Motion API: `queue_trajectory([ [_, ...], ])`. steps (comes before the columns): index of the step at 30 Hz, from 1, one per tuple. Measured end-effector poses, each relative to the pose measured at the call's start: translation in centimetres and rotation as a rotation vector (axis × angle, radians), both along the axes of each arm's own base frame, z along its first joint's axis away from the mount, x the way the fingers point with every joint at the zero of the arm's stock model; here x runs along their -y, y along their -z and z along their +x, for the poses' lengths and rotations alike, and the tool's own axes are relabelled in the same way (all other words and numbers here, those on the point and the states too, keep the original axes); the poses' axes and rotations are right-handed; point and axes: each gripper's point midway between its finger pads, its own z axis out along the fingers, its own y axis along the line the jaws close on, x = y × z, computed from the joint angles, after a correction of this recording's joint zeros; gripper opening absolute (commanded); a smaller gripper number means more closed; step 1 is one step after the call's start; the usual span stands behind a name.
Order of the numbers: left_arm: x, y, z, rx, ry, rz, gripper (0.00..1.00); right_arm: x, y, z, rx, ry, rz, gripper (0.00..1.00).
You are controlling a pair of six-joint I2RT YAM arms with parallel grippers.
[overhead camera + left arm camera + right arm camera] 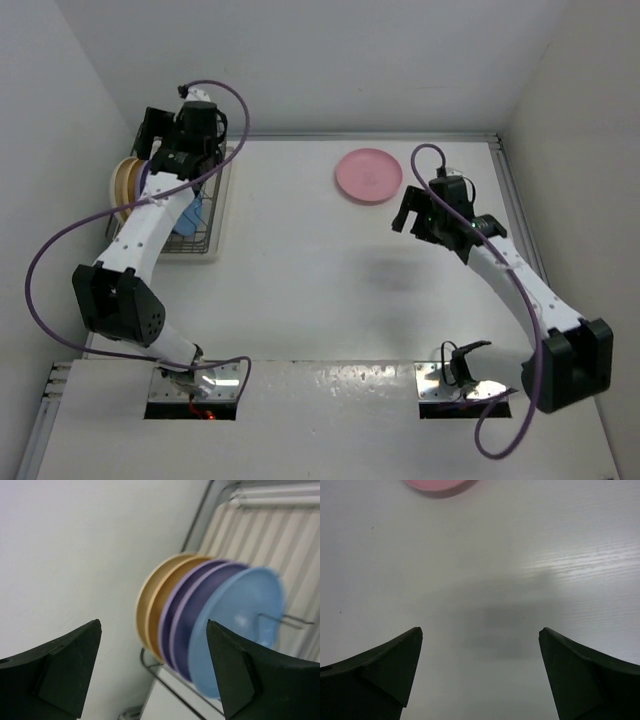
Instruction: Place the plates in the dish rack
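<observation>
The dish rack (205,238) stands at the table's far left. Several plates stand on edge in it: a cream one (143,600), an orange-yellow one (161,602), two purple ones (192,605) and a blue one (247,607) at the near end. My left gripper (152,135) hangs just above them, open (154,624), with nothing between its fingers. A pink plate (368,175) lies flat on the table at the far middle, and its edge shows at the top of the right wrist view (437,484). My right gripper (412,215) hovers open (481,630) over bare table, to the near right of it.
White walls close in the table on the left, back and right; the rack sits against the left wall (75,555). Purple cables (45,250) loop off both arms. The rack's wire rim (177,694) runs below the plates.
</observation>
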Motion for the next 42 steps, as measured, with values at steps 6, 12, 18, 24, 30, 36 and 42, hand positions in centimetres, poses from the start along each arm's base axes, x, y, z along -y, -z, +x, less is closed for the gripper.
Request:
queue_trajectory([
  [6, 5.6, -3.1, 1.4, 0.019, 0.370, -0.248, 0.91, 1.4, 1.2, 6.7, -0.055, 0.094, -0.001, 0.97],
  [12, 11.2, 0.9, -1.8, -0.174, 0.664, -0.391, 0.91, 1.7, 3.7, 17.9, -0.050, 0.172, 0.014, 0.83],
  [18, 12.0, 3.8, -3.7, -0.308, 0.705, -0.410, 0.91, 3.3, 9.6, 25.0, -0.094, 0.270, 0.029, 0.72],
  [24, 11.8, 4.8, -3.8, -0.353, 0.688, -0.416, 0.91, 4.9, 14.5, 27.2, -0.146, 0.378, 0.088, 0.43],
  [30, 11.7, 6.3, -3.0, -0.405, 0.669, -0.423, 0.91, 4.0, 15.0, 27.8, -0.152, 0.414, 0.177, 0.00],
  [36, 12.7, 6.6, -3.1, -0.417, 0.706, -0.461, 0.91, 3.5, 14.9, 27.4, -0.117, 0.409, 0.213, 0.00],
  [42, 14.0, 6.8, -3.4, -0.426, 0.762, -0.518, 0.91, 3.3, 11.6, 25.5, -0.069, 0.286, 0.128, 0.00],
])
